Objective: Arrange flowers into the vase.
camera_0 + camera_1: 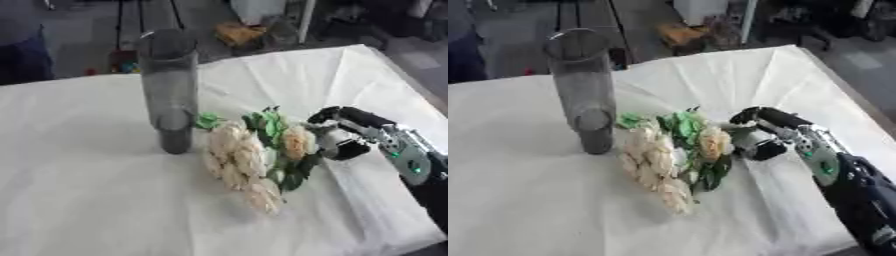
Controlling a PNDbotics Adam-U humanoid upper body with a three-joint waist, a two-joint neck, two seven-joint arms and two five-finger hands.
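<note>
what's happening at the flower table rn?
The robot's right hand has reached in from the right to a bunch of cream flowers lying on the white tablecloth, its fingers curled at the bunch's right side. Whether it actually grips a stem cannot be told. The tall clear vase stands upright just left of the flowers, with no flowers in it yet. The left hand is not in view.

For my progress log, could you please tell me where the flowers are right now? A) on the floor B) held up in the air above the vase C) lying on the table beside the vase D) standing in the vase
C: the flowers lie flat on the white table, next to the upright empty vase, with the right hand at their stems.
</note>
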